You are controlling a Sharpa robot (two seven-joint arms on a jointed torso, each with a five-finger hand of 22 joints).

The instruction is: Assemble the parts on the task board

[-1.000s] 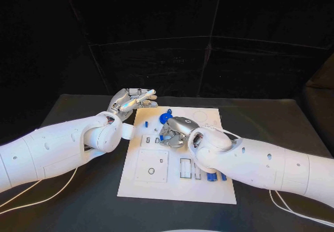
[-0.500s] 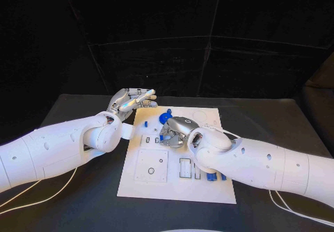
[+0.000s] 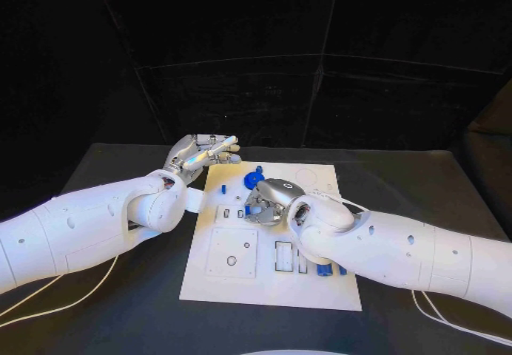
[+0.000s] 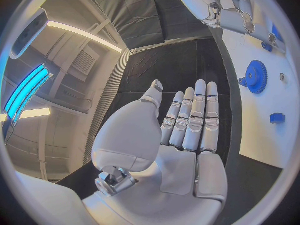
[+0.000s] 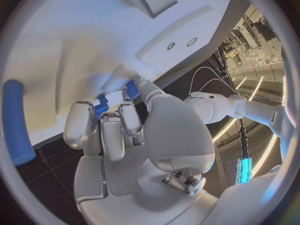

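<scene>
1. Left robot hand (image 3: 200,154) raised just off the far left corner of the task board (image 3: 272,292), palm open, fingers (image 4: 195,116) straight and side by side, holding nothing.
2. Right robot hand (image 3: 269,201) raised over the upper middle of the task board, fingers (image 5: 106,130) curled in, fingertips touching a small blue part (image 5: 102,105) above the board surface; firm grip on it not clear.
3. Blue gear (image 3: 253,178) on the task board just beyond the right robot hand, between the two robot hands; also seen past the left robot hand's fingertips (image 4: 255,77).
4. Small blue peg (image 3: 224,189) standing on the board, left of the right robot hand, below the left one.
5. More blue parts (image 3: 323,270) near the board's lower right, beside the right arm, behind the right robot hand.
6. Task board lying flat on the black worktop (image 3: 118,310).
</scene>
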